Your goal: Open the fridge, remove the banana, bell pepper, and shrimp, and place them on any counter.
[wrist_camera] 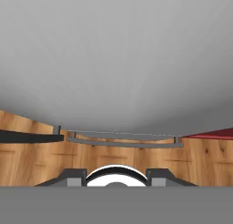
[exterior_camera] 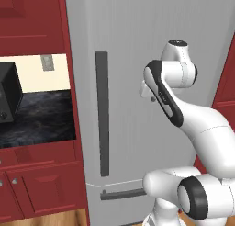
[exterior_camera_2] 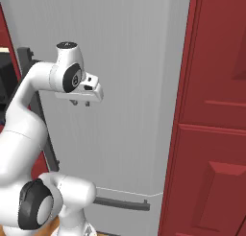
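Tool [exterior_camera_2: 80,103]: your tool points downward in front of the fridge door, beside the door and apart from both handles; its finger gap is narrow and nothing sits between the tips.
Fridge [exterior_camera: 133,46]: you face its closed grey door, with the long dark vertical handle [exterior_camera: 102,113] left of your arm.
Drawer handle [exterior_camera: 122,194]: horizontal, low on the fridge.
Tabletop [exterior_camera: 39,117]: black marbled slab left of the fridge, carrying a black microwave [exterior_camera: 8,94].

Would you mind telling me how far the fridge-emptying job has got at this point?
Nothing looks done yet: the fridge door is shut, its long dark handle untouched. In hand: the gripper hangs in front of the door, apart from the handle and holding nothing. Left: opening the door and moving all three foods to the counter.
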